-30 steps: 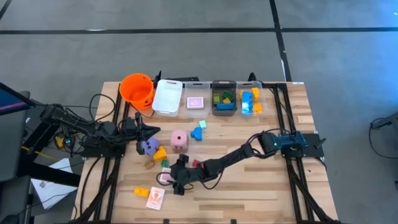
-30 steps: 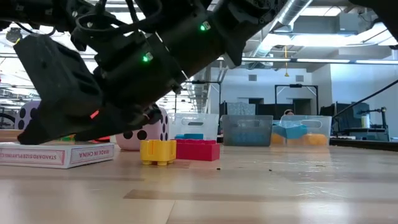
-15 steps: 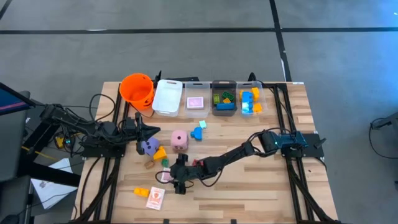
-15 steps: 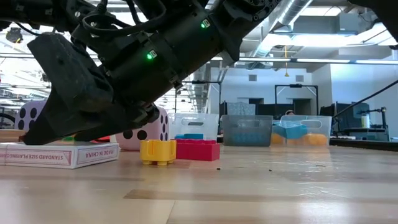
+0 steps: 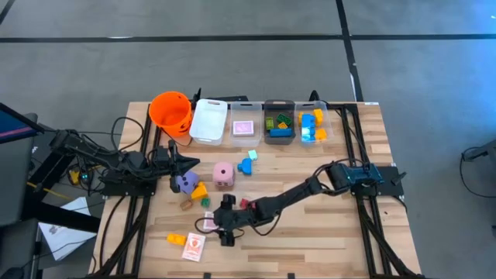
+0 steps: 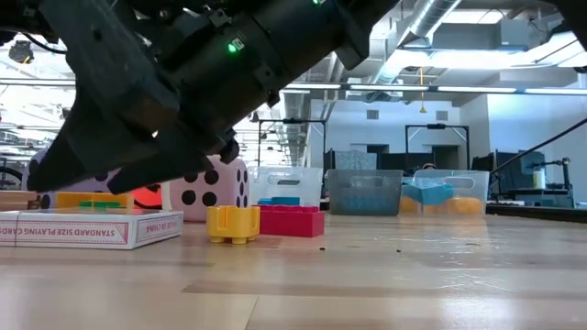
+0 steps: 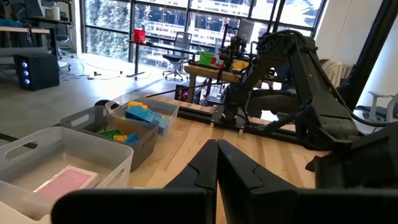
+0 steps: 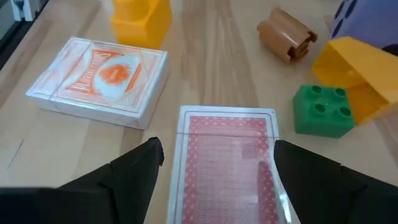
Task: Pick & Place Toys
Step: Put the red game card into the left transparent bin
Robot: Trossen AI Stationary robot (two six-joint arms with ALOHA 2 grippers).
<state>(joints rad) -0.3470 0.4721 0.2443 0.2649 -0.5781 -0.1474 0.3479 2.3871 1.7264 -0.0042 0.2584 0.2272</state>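
The red-backed card is lying flat on the table near its front edge, and the right gripper is straddling it with fingers spread, nothing grasped (a green brick is sitting just beside). This looks like the pick; next it needs lowering and squeezing. The left gripper is waiting clenched, near the purple die.
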